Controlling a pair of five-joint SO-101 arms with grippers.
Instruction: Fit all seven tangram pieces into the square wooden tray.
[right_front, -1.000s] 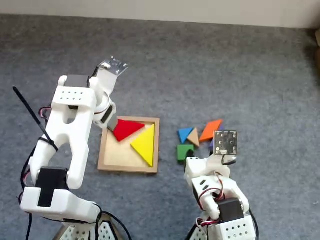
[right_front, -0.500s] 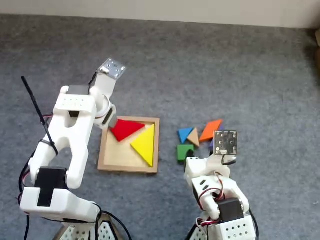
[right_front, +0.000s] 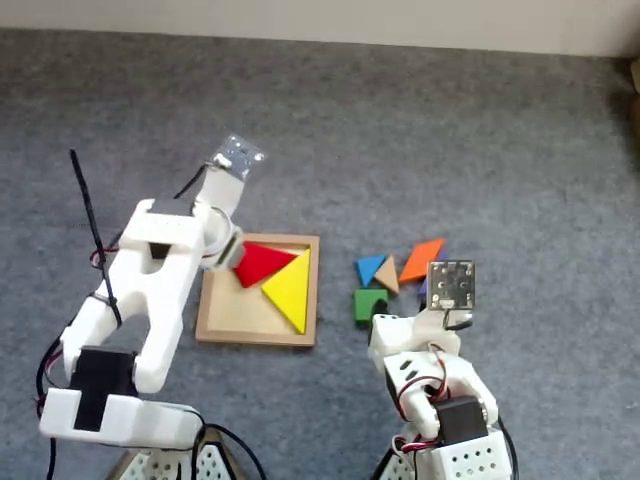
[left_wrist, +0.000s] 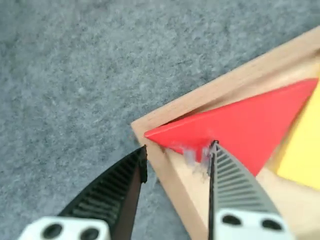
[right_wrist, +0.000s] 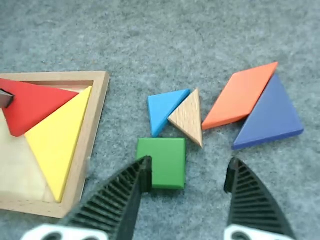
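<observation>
The square wooden tray (right_front: 212, 318) holds a red triangle (right_front: 262, 262) and a yellow triangle (right_front: 288, 288) side by side. My left gripper (left_wrist: 177, 150) is open at the tray's far left corner (left_wrist: 150, 145). One finger is outside the rim and the other rests on the red triangle (left_wrist: 240, 130), whose tip reaches that corner. My right gripper (right_wrist: 188, 167) hangs open above the green square (right_wrist: 161, 162). Beyond it on the carpet lie a blue triangle (right_wrist: 162, 109), a wood-coloured triangle (right_wrist: 187, 117), an orange parallelogram (right_wrist: 240, 95) and a dark blue triangle (right_wrist: 267, 117).
Grey carpet (right_front: 450, 130) covers the whole work area, with open room behind and to the right of the loose pieces. The near left part of the tray floor (right_front: 240, 310) is bare wood. A black cable tie (right_front: 90, 215) sticks up from the left arm.
The left arm has swung to the right, and its gripper has nudged the red triangle slightly right inside the tray. The right arm and the loose pieces have stayed put.
</observation>
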